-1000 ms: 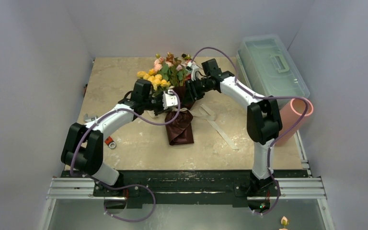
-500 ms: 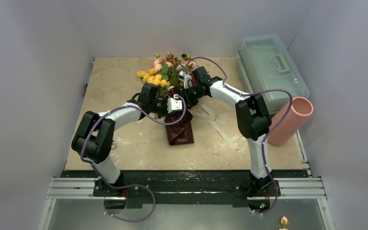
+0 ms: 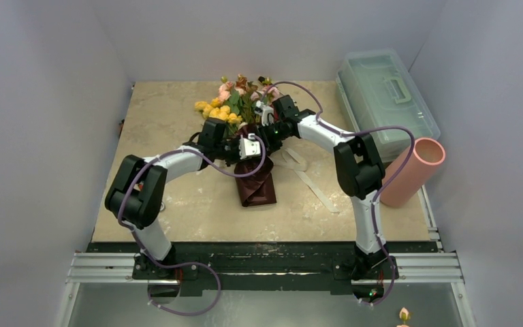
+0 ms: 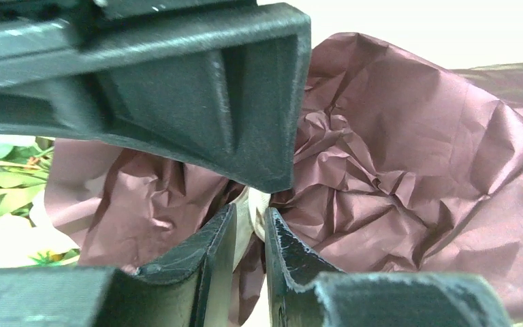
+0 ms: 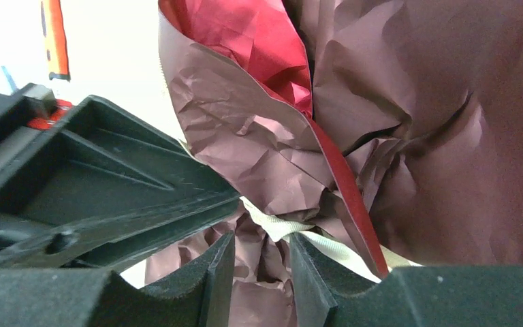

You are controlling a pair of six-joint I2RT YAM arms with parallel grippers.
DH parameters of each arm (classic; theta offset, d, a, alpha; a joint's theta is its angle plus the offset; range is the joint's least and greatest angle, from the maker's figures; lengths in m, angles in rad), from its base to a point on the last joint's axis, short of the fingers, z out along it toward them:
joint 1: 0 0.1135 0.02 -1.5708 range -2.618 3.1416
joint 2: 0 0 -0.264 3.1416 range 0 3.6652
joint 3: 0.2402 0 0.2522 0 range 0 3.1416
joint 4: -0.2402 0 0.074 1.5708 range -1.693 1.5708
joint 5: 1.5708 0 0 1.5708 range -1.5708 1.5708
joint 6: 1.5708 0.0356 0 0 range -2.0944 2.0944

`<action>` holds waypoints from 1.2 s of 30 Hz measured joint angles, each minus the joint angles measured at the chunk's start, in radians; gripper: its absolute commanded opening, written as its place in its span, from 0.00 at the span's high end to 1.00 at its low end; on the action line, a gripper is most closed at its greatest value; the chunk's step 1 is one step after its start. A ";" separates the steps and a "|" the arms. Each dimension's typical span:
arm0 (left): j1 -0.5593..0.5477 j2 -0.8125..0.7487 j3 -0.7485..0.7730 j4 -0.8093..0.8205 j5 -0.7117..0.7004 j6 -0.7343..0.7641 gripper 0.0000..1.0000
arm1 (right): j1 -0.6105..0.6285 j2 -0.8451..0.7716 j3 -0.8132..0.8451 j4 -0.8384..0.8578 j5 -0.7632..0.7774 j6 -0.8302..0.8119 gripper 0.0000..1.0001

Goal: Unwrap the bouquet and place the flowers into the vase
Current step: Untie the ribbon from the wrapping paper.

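Note:
The bouquet lies mid-table, its pink, yellow and orange flowers [image 3: 235, 102] pointing to the far side and its dark red paper [image 3: 255, 187] trailing toward me. Both grippers meet at its tied neck. My left gripper [image 3: 250, 146] [image 4: 250, 214] comes in from the left, its jaws nearly together with the cream ribbon [image 4: 259, 201] pinched between them. From the right, my right gripper [image 3: 267, 129] [image 5: 262, 245] is closing its part-open jaws on the bunched paper [image 5: 245, 129], and the ribbon [image 5: 279, 228] crosses its fingertips. The salmon-pink vase [image 3: 415, 170] leans at the table's right edge.
A clear greenish box with a handle [image 3: 385, 99] stands at the back right. Loose cream ribbon ends [image 3: 313, 184] lie on the table right of the paper. A stray pink flower [image 3: 403, 315] lies below the front rail.
Both arms have closed in on the bouquet's neck, the left from the left and the right from the back right. In the last half second the right hardly moves, while the left is still moving.

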State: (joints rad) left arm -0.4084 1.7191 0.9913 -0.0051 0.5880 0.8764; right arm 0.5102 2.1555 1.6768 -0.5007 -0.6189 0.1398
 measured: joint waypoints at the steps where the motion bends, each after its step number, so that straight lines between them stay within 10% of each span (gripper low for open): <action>1: 0.000 0.008 0.000 0.000 -0.001 0.003 0.79 | 0.000 0.000 0.000 0.002 -0.001 0.007 0.64; 11: -0.014 0.052 0.014 -0.005 -0.011 0.025 0.80 | -0.001 0.052 0.000 0.028 -0.028 0.048 0.77; 15: -0.014 0.056 0.018 -0.012 -0.014 0.025 0.84 | -0.001 0.060 0.000 0.042 -0.037 0.068 1.00; 20: -0.017 0.065 0.030 -0.033 -0.020 0.024 1.00 | -0.001 0.063 0.000 0.046 -0.043 0.079 1.00; 36: 0.011 0.058 0.033 -0.056 -0.015 -0.003 1.00 | -0.019 -0.005 -0.107 0.117 -0.024 0.033 1.00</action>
State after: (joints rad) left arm -0.3969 1.7767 1.0241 -0.0616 0.5728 0.8730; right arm 0.4908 2.1506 1.5700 -0.3840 -0.6430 0.1730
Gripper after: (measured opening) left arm 0.005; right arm 0.007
